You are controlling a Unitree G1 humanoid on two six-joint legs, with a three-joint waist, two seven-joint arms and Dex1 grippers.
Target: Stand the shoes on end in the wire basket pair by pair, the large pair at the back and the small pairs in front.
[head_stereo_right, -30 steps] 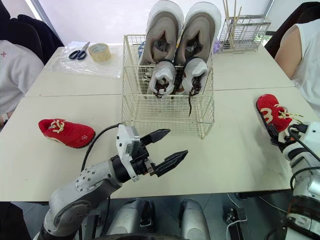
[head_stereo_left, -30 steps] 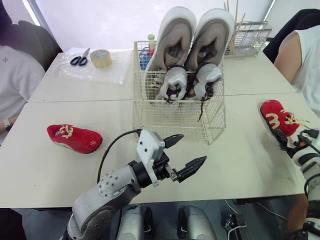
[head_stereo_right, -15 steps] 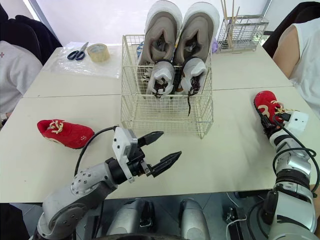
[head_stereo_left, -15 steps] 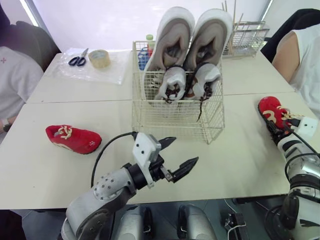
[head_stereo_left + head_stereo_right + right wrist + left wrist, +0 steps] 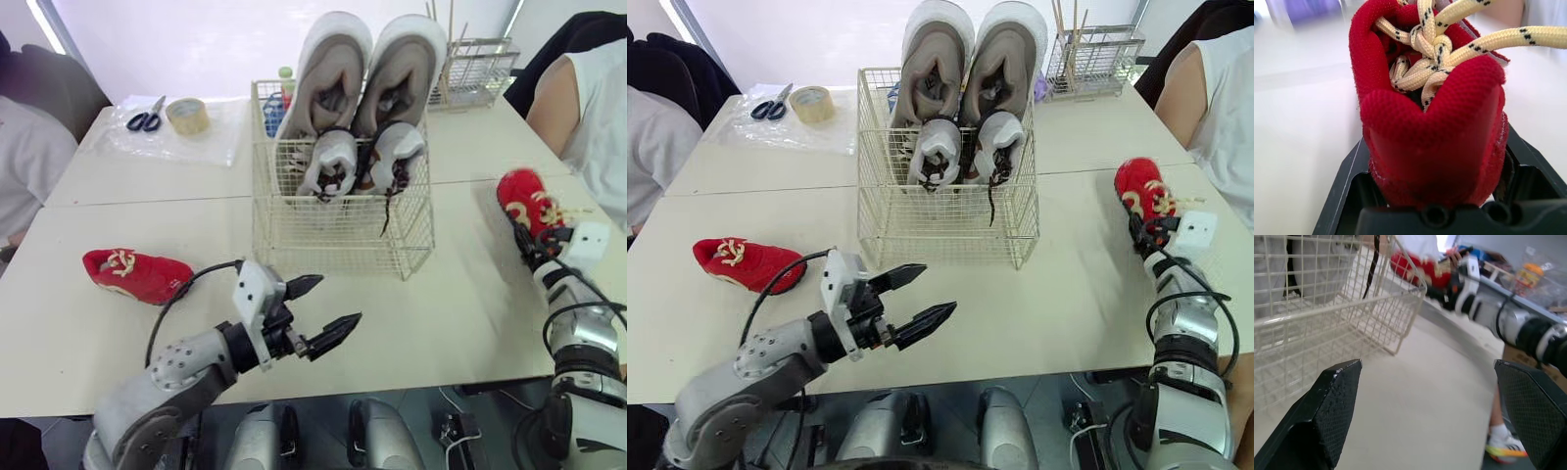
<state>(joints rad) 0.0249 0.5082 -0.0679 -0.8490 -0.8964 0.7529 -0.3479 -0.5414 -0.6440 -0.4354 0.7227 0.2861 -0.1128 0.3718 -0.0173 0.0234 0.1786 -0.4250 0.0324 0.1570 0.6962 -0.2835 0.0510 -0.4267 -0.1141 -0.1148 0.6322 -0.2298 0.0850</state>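
Note:
The wire basket (image 5: 338, 235) stands mid-table. Two large grey shoes (image 5: 333, 59) stand on end at its back, and two small white shoes (image 5: 328, 162) stand in front of them. One small red shoe (image 5: 137, 274) lies on its sole on the table at the left. My right gripper (image 5: 1435, 161) is shut on the other red shoe (image 5: 527, 201), near the table's right edge. My left gripper (image 5: 336, 301) is open and holds nothing. It hovers over the table in front of the basket.
Scissors (image 5: 145, 119) and a tape roll (image 5: 186, 115) lie on a plastic sheet at the back left. A wire rack (image 5: 475, 69) stands at the back right. A person (image 5: 588, 108) sits close on the right and another person on the left.
My right gripper has drawn the red shoe up and slightly inward, tipping it more upright. My left gripper has pulled back a little to the left, still open.

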